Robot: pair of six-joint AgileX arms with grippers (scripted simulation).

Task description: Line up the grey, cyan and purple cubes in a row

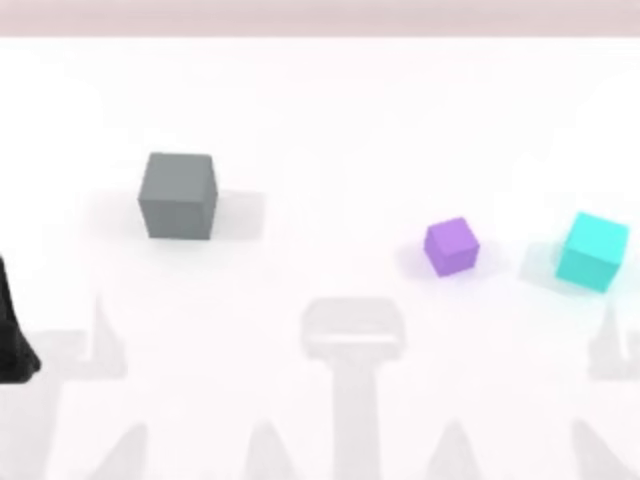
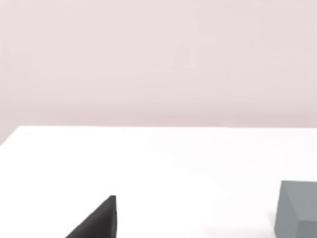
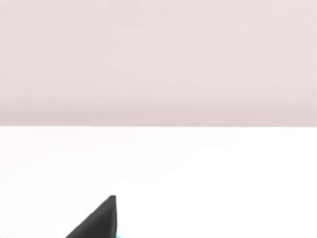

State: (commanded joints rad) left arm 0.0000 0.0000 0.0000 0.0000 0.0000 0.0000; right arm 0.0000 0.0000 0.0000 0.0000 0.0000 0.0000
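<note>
The job looks like it has hardly begun. The grey cube (image 1: 178, 195) sits alone on the left part of the white worktop (image 1: 330, 130). The purple cube (image 1: 451, 246) and the cyan cube (image 1: 594, 251) sit on the right part, near each other but not touching, and well apart from the grey one. No cube is being held.

The left arm (image 1: 12, 330) shows only as a dark bit at the left edge. The right arm is not in the top view. I cannot tell if either arm's fingers are spread or pressed together.

A cube has no long side. The grey cube sits square to the worktop's edges. The purple and cyan cubes are each turned a little, so I think they need straightening and moving closer.
</note>
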